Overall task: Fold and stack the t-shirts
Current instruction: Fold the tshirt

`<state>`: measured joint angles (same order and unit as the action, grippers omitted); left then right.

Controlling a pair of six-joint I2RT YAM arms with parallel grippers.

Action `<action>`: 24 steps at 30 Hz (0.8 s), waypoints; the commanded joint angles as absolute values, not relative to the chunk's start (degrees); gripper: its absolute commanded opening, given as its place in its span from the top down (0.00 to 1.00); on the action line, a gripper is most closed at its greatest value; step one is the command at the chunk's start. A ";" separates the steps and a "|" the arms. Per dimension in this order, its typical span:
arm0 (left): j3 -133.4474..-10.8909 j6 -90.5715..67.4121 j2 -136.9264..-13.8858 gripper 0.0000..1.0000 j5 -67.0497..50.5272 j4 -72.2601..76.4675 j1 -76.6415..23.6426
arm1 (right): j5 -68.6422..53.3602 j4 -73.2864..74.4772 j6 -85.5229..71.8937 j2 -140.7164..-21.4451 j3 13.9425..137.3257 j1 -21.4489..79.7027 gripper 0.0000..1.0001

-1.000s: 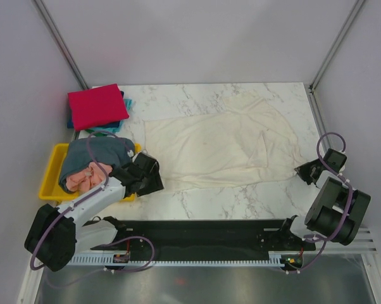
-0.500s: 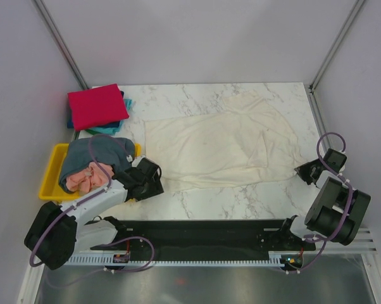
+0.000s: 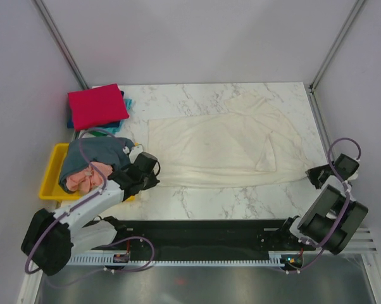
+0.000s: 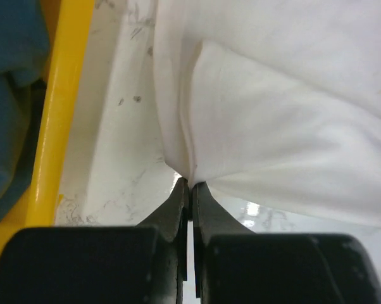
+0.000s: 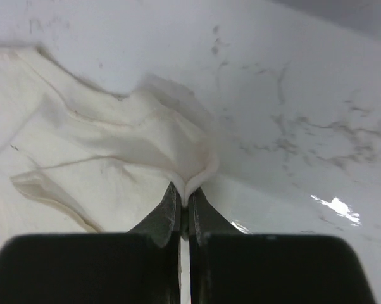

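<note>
The cream-white t-shirt (image 3: 225, 144) lies spread across the middle of the marble table. My left gripper (image 3: 154, 171) is shut on its near left corner (image 4: 189, 172), the cloth pinched at the fingertips. At the near right edge of the same shirt (image 5: 178, 158), my right gripper (image 3: 311, 174) is shut on a fold of the cloth. A folded red t-shirt (image 3: 97, 106) rests on a teal one (image 3: 127, 102) at the back left. The slate grey-blue t-shirt (image 3: 92, 155) and the salmon pink one (image 3: 86, 176) lie heaped in the yellow tray.
The yellow tray (image 3: 50, 176) stands at the left, its rim (image 4: 64, 120) close beside my left gripper. Grey walls and metal posts close in the table on three sides. A black rail runs along the near edge between the arm bases.
My left gripper has closed on the cream-white shirt's near left corner. The right gripper has drawn its edge toward the right, and the shirt now lies longer and flatter.
</note>
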<state>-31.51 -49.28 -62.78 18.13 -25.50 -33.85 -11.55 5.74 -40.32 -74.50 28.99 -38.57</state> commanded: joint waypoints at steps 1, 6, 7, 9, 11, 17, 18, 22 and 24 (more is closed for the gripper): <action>-34.90 -51.67 -53.03 0.98 24.17 -31.27 -33.31 | -6.69 7.99 -40.87 -67.78 28.57 -42.62 1.00; -25.25 -58.70 -47.64 0.98 16.71 -33.05 -33.40 | -7.90 7.56 -39.91 -64.86 24.70 -42.54 1.00; -23.92 -60.10 -47.72 0.98 14.70 -33.05 -33.40 | -8.26 7.73 -39.55 -65.73 24.61 -42.63 1.00; -21.29 -60.73 -47.29 0.98 13.02 -32.87 -33.40 | -8.61 8.70 -38.94 -68.55 24.87 -42.54 1.00; -20.31 -60.56 -45.28 0.97 10.99 -32.87 -33.40 | -8.96 8.88 -39.11 -69.34 24.52 -42.63 1.00; -20.91 -59.86 -39.47 0.69 7.91 -35.85 -33.49 | -8.61 10.80 -38.94 -66.02 23.55 -42.54 0.63; -21.70 -59.24 -38.94 0.61 7.56 -36.73 -33.49 | -8.61 11.33 -38.94 -64.87 23.82 -42.63 0.47; -27.23 -54.86 -42.35 0.41 4.84 -38.05 -33.49 | -8.79 15.28 -38.94 -59.34 26.80 -42.63 0.26; -33.11 -52.75 -44.29 0.39 4.48 -40.15 -33.49 | -8.79 17.83 -38.32 -56.35 29.69 -42.54 0.23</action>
<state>-25.47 -57.04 -42.39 6.35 -38.57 -33.76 -9.72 14.33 -39.35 -59.81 24.97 -42.28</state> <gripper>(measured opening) 0.601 0.761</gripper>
